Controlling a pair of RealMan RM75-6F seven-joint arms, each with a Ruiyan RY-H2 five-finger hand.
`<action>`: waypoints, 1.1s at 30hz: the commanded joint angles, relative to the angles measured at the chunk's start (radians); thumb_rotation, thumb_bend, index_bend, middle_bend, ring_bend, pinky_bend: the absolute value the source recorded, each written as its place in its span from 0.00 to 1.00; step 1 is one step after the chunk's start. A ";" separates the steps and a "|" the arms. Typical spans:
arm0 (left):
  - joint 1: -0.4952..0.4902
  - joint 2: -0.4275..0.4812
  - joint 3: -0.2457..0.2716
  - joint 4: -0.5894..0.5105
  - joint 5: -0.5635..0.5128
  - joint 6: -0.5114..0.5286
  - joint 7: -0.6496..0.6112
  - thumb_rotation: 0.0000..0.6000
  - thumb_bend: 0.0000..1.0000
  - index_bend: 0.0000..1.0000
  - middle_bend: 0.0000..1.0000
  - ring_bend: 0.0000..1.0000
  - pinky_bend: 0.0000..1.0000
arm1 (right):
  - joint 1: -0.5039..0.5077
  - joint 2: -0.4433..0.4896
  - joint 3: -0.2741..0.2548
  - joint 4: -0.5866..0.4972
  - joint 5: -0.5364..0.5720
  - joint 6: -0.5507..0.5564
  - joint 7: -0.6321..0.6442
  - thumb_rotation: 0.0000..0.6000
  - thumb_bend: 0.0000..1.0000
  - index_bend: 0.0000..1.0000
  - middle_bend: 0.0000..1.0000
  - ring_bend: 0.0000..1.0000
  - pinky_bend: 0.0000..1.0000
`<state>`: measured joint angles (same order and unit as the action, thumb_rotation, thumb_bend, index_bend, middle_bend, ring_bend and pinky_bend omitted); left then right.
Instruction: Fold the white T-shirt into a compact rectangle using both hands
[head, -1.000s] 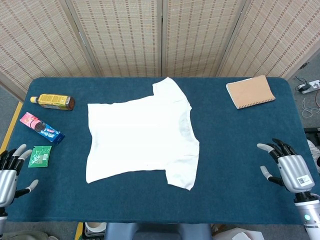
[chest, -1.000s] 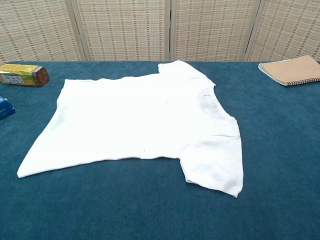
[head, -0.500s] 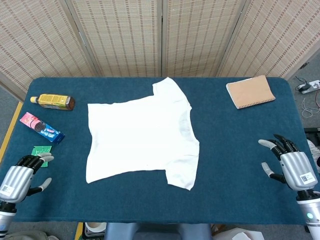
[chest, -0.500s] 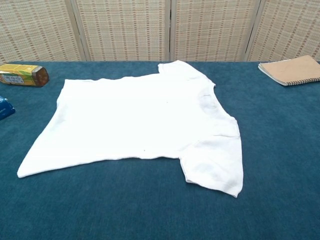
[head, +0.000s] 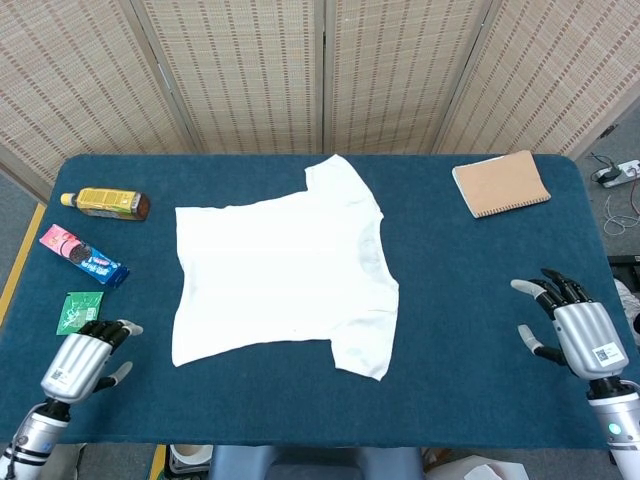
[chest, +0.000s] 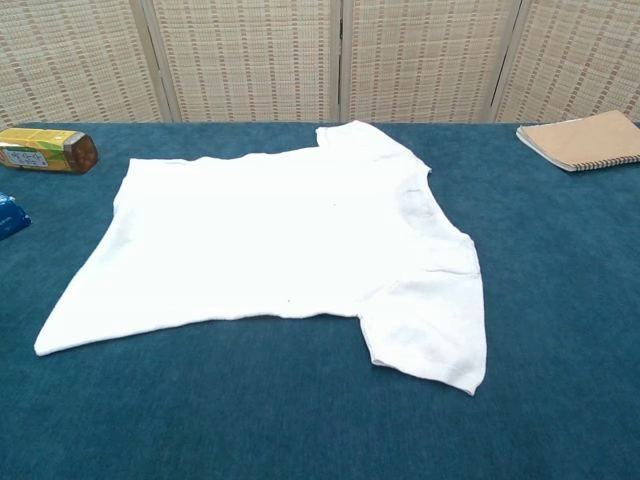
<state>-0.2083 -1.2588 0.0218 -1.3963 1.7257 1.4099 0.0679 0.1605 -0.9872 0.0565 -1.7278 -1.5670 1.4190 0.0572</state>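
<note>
Plain white T-shirt (head: 282, 262) mid-frame on a deep teal table (head: 460, 290). Tan notebook (head: 500, 183) upper right. Amber bottle (head: 105, 203) with yellow label, pink-and-blue snack pack (head: 82, 256), green packet (head: 78, 311) at left. Silver-grey left hand (head: 84, 361) and right hand (head: 575, 330), dark fingers with pale tips. Beige woven screen (head: 320, 70) up top.

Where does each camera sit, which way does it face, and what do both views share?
Head view: high, looking down on the whole table; left hand and right hand show at the near corners.
Chest view: low, looking across the table; no hands show.
Shared: white T-shirt, notebook, bottle.
</note>
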 joint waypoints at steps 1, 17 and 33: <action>-0.009 -0.029 0.010 0.024 0.003 -0.013 0.006 1.00 0.27 0.40 0.29 0.27 0.25 | -0.001 0.000 -0.001 0.000 0.001 0.000 0.000 1.00 0.33 0.25 0.28 0.12 0.19; -0.057 -0.147 0.028 0.060 -0.044 -0.129 0.063 1.00 0.27 0.41 0.20 0.12 0.09 | -0.009 -0.005 -0.008 0.009 0.002 0.005 0.015 1.00 0.33 0.25 0.28 0.12 0.19; -0.070 -0.240 0.020 0.137 -0.088 -0.142 0.085 1.00 0.28 0.45 0.20 0.12 0.08 | -0.008 -0.005 -0.008 0.019 0.008 -0.002 0.029 1.00 0.33 0.25 0.28 0.12 0.19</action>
<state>-0.2765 -1.4955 0.0420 -1.2626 1.6408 1.2704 0.1523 0.1529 -0.9924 0.0481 -1.7084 -1.5585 1.4172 0.0863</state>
